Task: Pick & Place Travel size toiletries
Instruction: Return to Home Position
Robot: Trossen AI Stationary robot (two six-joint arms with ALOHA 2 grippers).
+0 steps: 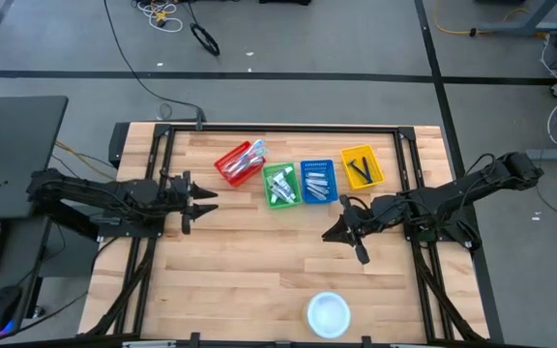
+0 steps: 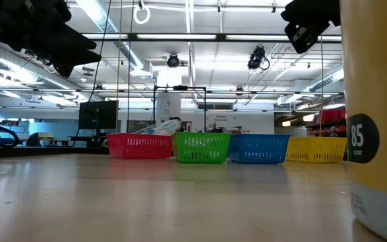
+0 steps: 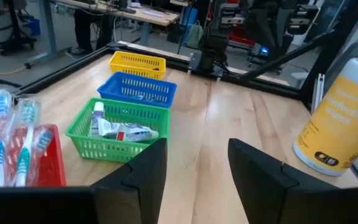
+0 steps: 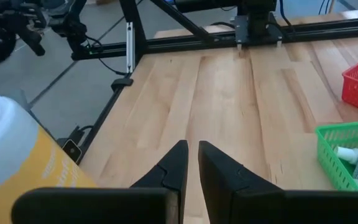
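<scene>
Four small baskets stand in a row at the table's far middle. The red one [image 1: 238, 162] holds toothbrushes [image 3: 11, 137], the green one [image 1: 280, 184] white tubes [image 3: 120, 130], the blue one [image 1: 318, 180] pale slim items, and the yellow one [image 1: 361, 166] dark-handled razors [image 1: 361, 171]. My left gripper [image 1: 211, 201] [image 3: 197, 149] hovers open to the left of the baskets, above the table and pointing toward them. My right gripper [image 1: 329, 235] [image 4: 192, 149] hovers shut just near of the blue basket, pointing toward the table's left. Neither holds anything.
A yellow canister with a round white lid [image 1: 328, 313] [image 3: 337, 118] stands near the table's near edge. Black frame rails [image 1: 288, 129] run along the table's far and side edges. Bare wood [image 1: 259, 261] lies between the baskets and the canister.
</scene>
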